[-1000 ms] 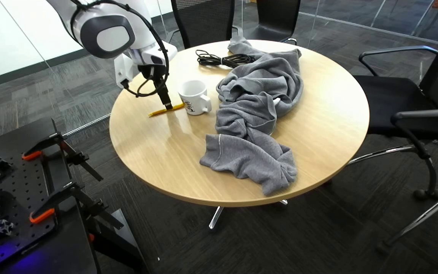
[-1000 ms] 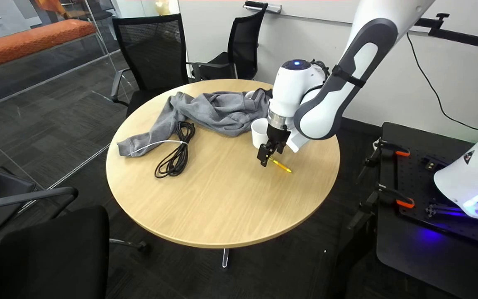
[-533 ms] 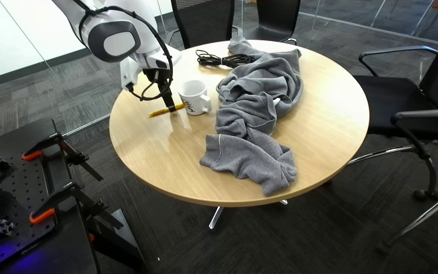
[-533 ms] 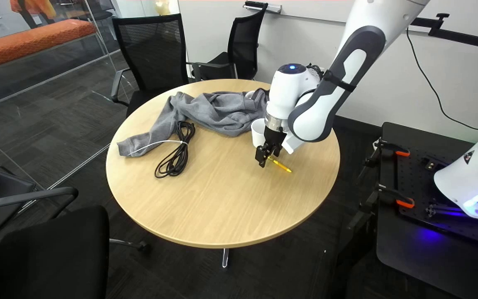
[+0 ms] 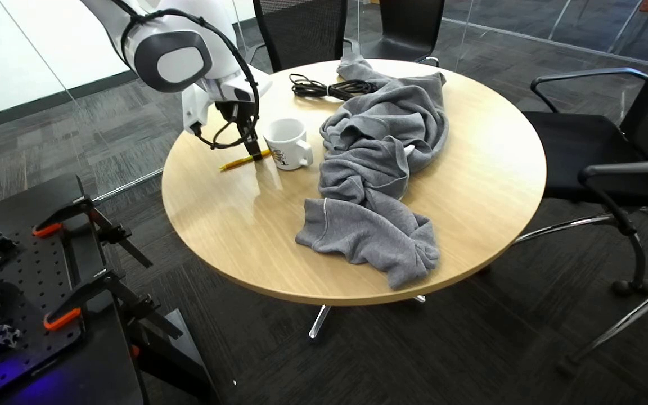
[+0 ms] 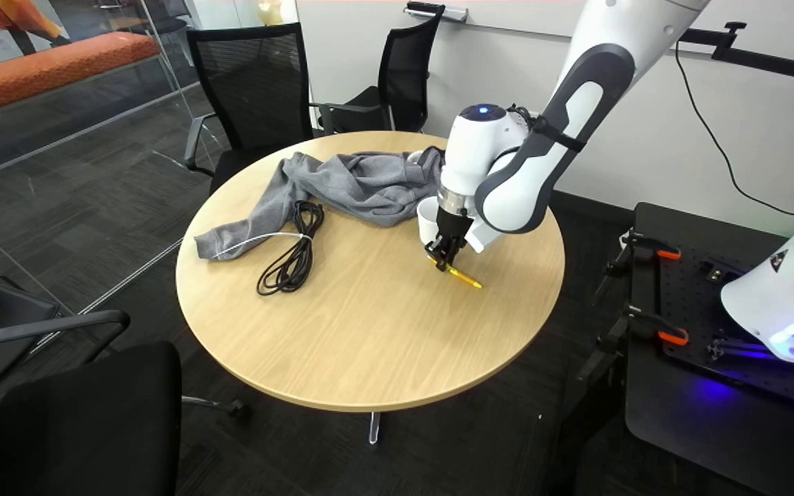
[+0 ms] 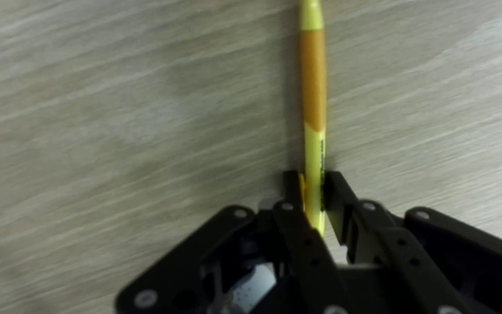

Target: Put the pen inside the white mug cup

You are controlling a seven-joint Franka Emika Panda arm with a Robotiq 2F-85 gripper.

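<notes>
Low over the round table (image 5: pixel 234 225), the gripper (image 7: pixel 312 185) pinches the yellow pen (image 7: pixel 313 83), one end just beside the white mug (image 5: pixel 286 147); from the other end, tabletop stretches to the rim (image 5: pixel 167 197); past the mug lies gray cloth (image 5: pixel 366 169)

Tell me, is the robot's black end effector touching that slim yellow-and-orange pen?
Touching. In the wrist view, the black end effector has its two fingers closed on opposite sides of the slim yellow-and-orange pen, no gap showing there.
</notes>
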